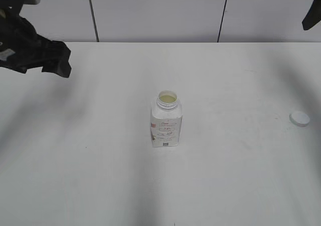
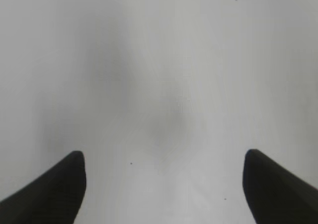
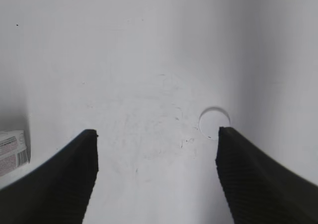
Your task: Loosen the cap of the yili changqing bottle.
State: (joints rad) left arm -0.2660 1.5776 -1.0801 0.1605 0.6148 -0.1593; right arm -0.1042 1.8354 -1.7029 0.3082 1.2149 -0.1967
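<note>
The yili changqing bottle [image 1: 166, 120] stands upright in the middle of the white table, its neck open with no cap on it. Its label edge shows at the left of the right wrist view [image 3: 12, 150]. The white cap [image 1: 299, 118] lies flat on the table at the right, apart from the bottle; it shows in the right wrist view [image 3: 213, 122] just beyond the right finger. My left gripper [image 2: 164, 157] is open and empty over bare table; its arm is at the upper left in the exterior view [image 1: 35, 48]. My right gripper [image 3: 156, 134] is open and empty, raised above the table.
The white table [image 1: 100, 176] runs back to a grey panelled wall [image 1: 160, 10]. A bit of the right arm [image 1: 312, 10] hangs in at the top right corner.
</note>
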